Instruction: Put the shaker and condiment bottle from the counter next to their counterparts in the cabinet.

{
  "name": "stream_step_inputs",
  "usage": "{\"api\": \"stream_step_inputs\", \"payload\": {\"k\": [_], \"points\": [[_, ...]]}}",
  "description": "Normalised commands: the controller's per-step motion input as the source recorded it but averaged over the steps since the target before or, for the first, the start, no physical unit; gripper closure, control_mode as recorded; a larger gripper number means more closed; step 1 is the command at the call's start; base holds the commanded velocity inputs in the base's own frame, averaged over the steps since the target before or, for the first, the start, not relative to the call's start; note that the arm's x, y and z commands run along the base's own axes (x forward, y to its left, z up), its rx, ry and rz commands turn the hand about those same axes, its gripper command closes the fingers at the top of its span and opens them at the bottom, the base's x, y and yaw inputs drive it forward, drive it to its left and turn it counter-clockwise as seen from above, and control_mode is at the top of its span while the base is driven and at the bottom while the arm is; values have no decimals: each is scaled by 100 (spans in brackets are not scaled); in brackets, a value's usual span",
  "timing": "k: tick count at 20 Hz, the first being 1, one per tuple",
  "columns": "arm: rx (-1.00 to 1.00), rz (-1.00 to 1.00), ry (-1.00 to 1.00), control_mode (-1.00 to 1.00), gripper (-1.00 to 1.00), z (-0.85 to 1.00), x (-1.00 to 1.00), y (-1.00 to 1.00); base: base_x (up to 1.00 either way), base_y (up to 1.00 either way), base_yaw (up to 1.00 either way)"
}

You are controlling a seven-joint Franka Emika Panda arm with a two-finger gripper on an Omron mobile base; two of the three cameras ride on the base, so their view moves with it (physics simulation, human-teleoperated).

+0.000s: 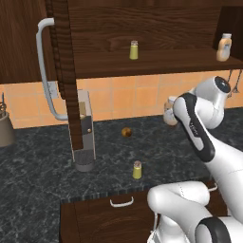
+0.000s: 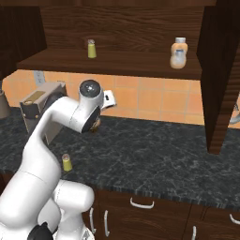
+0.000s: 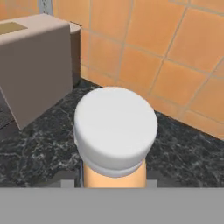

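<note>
The condiment bottle [image 3: 114, 135] is held in the gripper [image 1: 169, 113], whose jaws are clamped on its body below the white cap, and it is judged to be lifted clear of the surface [image 1: 42, 171] near the tiled back wall. The step in hand is judged to be the carry up to the cabinet [image 1: 156, 28]. For this to go well, the bottle should be kept upright, raised above the shelf [image 1: 142, 64] edge before being moved inward, and set down just beside the matching bottle [image 1: 224, 47] at the right end of the shelf, without being knocked against it or against the open door [image 1: 64, 76]. In the hand view the cap sits directly ahead of the gripper, centred between the jaws. The shaker [image 1: 137, 170] is left standing near the front edge of the surface, well apart from the gripper, while its counterpart [image 1: 134, 50] stands near the middle of the shelf.
</note>
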Motion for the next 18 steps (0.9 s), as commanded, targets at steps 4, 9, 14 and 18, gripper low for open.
{"api": "stream_step_inputs", "payload": {"k": [4,9,14,18], "points": [[8,-32,0,-100,100,45,-5,-40,0,0,0],[5,-31,-2,-100,100,39,-12,-30,0,0,0],[3,-28,-10,-100,100,38,-20,-23,0,0,0],[0,-25,-13,-100,100,36,-29,-14,0,0,0]]}}
